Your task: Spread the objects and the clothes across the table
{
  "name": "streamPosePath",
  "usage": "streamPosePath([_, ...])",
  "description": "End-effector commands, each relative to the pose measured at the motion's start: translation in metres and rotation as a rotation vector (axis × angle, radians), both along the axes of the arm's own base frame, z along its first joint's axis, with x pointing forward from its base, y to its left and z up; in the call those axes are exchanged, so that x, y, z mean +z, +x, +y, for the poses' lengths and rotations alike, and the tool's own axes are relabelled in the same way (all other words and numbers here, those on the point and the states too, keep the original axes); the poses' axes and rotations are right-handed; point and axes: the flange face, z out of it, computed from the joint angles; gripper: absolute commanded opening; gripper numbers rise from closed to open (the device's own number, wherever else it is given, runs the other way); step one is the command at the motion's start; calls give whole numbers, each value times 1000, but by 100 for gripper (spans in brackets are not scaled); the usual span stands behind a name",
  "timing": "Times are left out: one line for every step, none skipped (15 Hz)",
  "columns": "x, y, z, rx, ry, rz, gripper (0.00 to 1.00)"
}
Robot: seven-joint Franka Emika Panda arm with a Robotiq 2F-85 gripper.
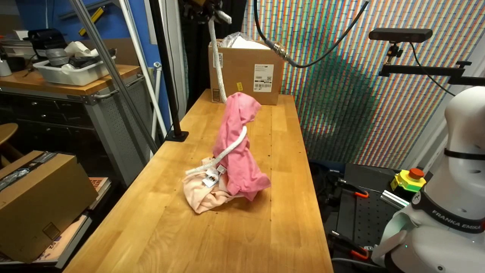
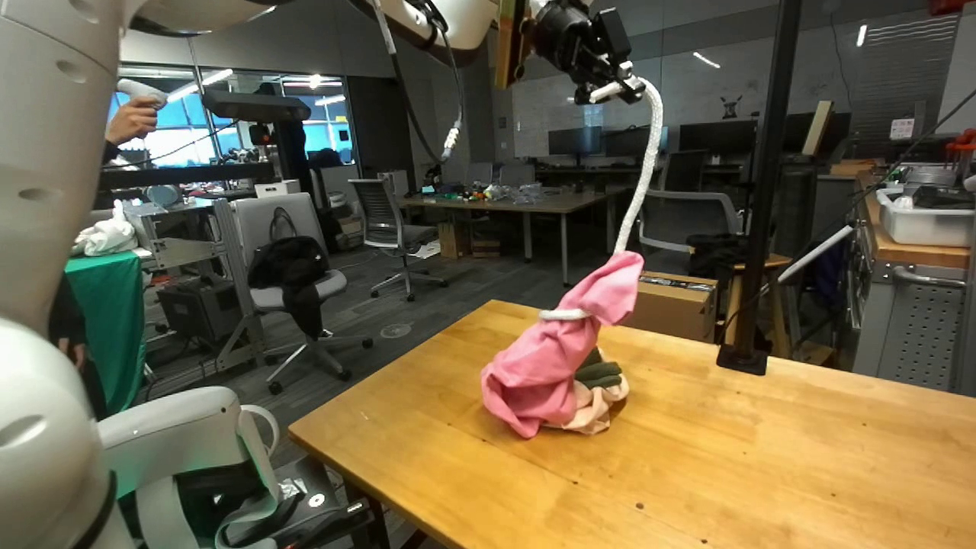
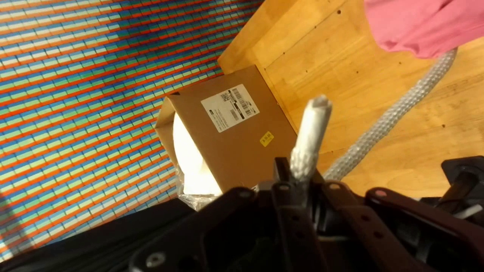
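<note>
White cord wrapped round leaning pink cloth; cream cloth crumpled against it on table

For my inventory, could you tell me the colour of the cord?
White; the cord shows best in an exterior view.

white cord in clamped jaws

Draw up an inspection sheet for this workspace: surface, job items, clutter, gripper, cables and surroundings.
Surface: light wooden table, small dark marks.
Job's things: pink cloth, upper end raised, overlaps beige cloth; white cord wraps partly around the pink cloth; dark green piece by the beige cloth, too hidden to name.
Clutter: cardboard box and black post on the table.
Gripper: raised, shut on the cord near one end.
Cables: black cable hanging in a loop.
Surroundings: office chairs, red emergency-stop button.
</note>
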Motion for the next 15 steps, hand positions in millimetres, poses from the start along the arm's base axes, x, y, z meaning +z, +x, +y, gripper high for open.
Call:
streamPosePath([55, -17, -15, 14, 51, 117, 9])
streamPosePath([69, -22, -21, 20, 58, 147, 9])
streamPosePath([81, -27, -27, 16, 55, 173, 9])
streamPosePath([94, -32, -33, 16, 62, 195, 9])
streamPosePath([108, -38, -39, 16, 68, 215, 9])
streamPosePath([121, -43, -44, 5, 63, 226, 9])
streamPosePath([133, -48, -51, -3, 69, 232, 9])
streamPosePath([144, -53, -57, -11, 69, 235, 9])
streamPosePath([155, -58, -63, -15, 71, 240, 9])
streamPosePath([164, -63, -68, -16, 74, 241, 9])
streamPosePath([171, -66, -72, -23, 68, 238, 9])
streamPosePath([179, -70, -76, -25, 66, 233, 9])
streamPosePath([184, -72, -81, -35, 61, 225, 9])
streamPosePath([189, -74, -86, -37, 59, 221, 9])
streamPosePath([191, -73, -91, -42, 56, 219, 9])
